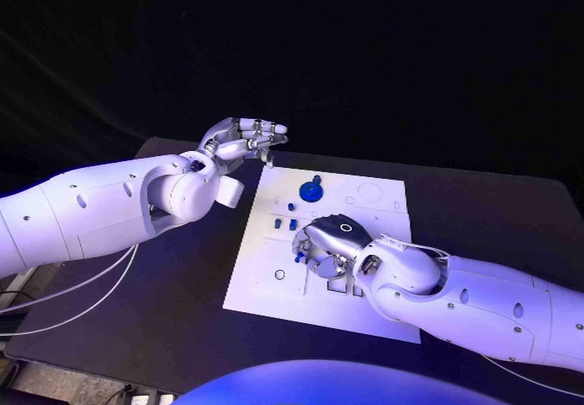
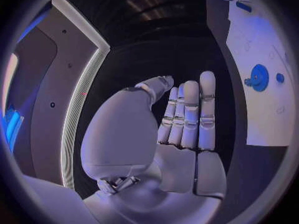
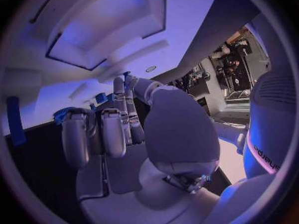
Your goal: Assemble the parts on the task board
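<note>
The white task board (image 1: 270,278) lies in the middle of the black table. A blue gear (image 1: 311,191) stands near its far edge, with small blue parts (image 1: 292,205) (image 1: 280,224) just in front of it. My right hand (image 1: 327,245) is down on the board's middle with its fingers curled in; its thumb and two fingers (image 3: 127,92) hold a small blue part between their tips. My left hand (image 1: 244,139) is raised beyond the board's far left corner, fingers (image 2: 190,114) straight, holding nothing. The gear (image 2: 258,78) also appears in the left wrist view.
The board (image 3: 193,10) carries shaped recesses near my right hand. A blue bar (image 3: 16,127) and the gear (image 3: 62,115) lie beyond the right hand's curled fingers. Bare black table (image 1: 159,312) surrounds the board; cables hang off the left edge.
</note>
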Action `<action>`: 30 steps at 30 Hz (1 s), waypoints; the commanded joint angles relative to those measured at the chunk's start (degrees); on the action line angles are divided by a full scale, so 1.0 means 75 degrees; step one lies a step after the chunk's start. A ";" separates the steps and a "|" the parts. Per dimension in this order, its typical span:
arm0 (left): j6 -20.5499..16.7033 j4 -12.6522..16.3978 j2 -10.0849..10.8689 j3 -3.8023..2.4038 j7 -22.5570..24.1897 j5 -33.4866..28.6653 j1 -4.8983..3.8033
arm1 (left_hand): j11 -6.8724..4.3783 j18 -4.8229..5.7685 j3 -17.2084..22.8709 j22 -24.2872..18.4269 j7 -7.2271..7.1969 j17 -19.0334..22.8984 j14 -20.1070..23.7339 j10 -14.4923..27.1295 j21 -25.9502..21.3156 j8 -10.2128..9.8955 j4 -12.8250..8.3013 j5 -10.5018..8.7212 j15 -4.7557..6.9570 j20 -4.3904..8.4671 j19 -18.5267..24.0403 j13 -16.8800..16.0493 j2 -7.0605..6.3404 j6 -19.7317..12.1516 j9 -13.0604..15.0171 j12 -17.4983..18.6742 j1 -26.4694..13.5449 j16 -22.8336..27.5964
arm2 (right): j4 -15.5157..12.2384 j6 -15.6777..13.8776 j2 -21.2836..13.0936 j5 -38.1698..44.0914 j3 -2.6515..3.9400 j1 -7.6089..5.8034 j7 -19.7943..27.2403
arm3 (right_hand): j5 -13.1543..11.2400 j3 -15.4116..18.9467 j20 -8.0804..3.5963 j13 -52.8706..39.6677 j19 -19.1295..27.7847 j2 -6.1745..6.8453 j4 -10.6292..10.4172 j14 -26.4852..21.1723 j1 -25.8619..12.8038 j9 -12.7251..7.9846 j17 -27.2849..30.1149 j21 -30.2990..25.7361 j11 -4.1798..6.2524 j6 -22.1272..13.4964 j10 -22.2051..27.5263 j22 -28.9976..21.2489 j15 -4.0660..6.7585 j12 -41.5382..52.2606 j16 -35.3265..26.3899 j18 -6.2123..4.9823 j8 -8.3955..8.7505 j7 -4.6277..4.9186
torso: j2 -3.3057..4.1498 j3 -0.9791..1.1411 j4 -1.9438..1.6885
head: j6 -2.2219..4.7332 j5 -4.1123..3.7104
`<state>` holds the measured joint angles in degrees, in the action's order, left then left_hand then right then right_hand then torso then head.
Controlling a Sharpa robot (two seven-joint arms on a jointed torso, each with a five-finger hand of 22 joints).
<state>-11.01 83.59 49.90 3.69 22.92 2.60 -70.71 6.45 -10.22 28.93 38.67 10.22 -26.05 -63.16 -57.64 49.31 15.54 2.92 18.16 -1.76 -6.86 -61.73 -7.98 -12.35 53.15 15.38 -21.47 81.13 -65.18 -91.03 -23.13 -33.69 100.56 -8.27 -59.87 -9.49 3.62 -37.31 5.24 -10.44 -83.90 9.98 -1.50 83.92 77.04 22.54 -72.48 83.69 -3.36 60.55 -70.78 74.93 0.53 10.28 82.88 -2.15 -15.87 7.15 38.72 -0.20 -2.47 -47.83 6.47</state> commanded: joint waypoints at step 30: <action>0.0017 0.0000 0.0013 -0.0007 -0.0066 -0.0045 -0.0017 | 0.0003 -0.0047 0.0017 -0.0013 -0.0002 0.0022 0.0046 0.0093 -0.0043 0.0042 -0.0062 0.0046 -0.0001 0.0022 0.0045 -0.0025 0.0108 -0.0052 0.0010 -0.0070 -0.0004 -0.0019 | 0.0055 0.0154 0.0019 0.0145 -0.0040 0.0011 0.0018 | 0.0185 0.0271 0.0199 0.0326 0.0071 0.0454 -0.0106 0.0239 -0.0603 -0.0216 0.0505 -0.0928 -0.0364 -0.0811 0.0900 0.1204 -0.0237 -0.0700 -0.0213 -0.0121 0.0543 0.0360 | -0.0003 0.0006 0.0011 | -0.0008 -0.0006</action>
<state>-11.01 83.50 50.04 3.69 22.50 2.58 -70.74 6.45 -10.22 29.10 38.62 10.22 -25.95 -63.16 -57.23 49.31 15.54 2.76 18.16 -1.76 -6.86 -61.73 -8.09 -12.26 53.15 15.37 -21.75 81.19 -65.18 -90.76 -21.75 -33.43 100.93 -8.47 -59.91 -9.26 5.00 -35.47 6.73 -7.79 -83.40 13.20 -2.24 83.98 72.76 20.96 -68.72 76.80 -6.13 54.63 -64.07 74.91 -0.98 5.02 81.33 -2.28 -11.92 9.87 38.68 -0.20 -2.42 -47.93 6.45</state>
